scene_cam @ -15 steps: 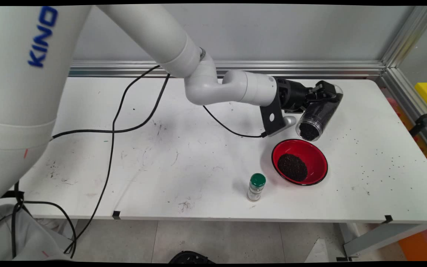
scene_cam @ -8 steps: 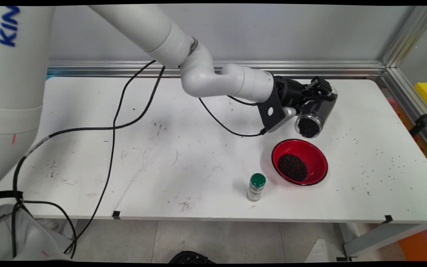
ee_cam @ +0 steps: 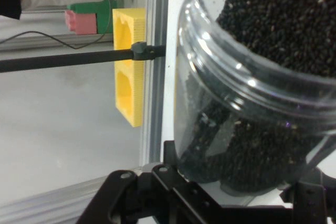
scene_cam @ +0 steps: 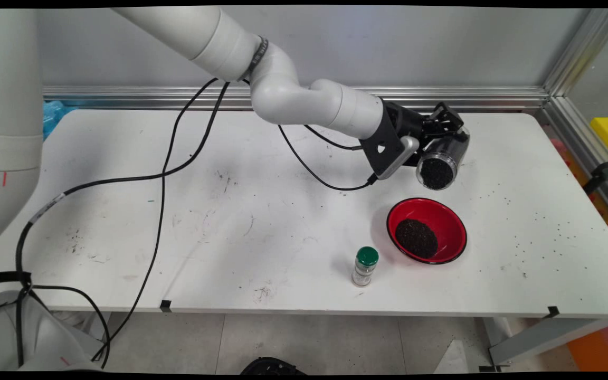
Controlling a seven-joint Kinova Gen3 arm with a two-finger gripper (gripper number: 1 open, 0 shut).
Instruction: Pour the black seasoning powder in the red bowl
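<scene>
A scuffed white table (scene_cam: 262, 211), speckled with dark grains on its right side, stands against a grey wall with an aluminium rail. The gripper (scene_cam: 437, 138) is clamped on a clear jar (scene_cam: 439, 160) of dark seeds, held in the air just behind the red bowl (scene_cam: 449, 221). The jar lies tilted, its long axis slanting down, open mouth facing the bowl and the table's near side. The bowl holds a heap of seeds. A green-capped bottle (scene_cam: 364, 266) stands upright just left of the bowl.

Bright, even light; soft shadows; close jar (ee_cam: 252, 103) slightly blurred.
</scene>
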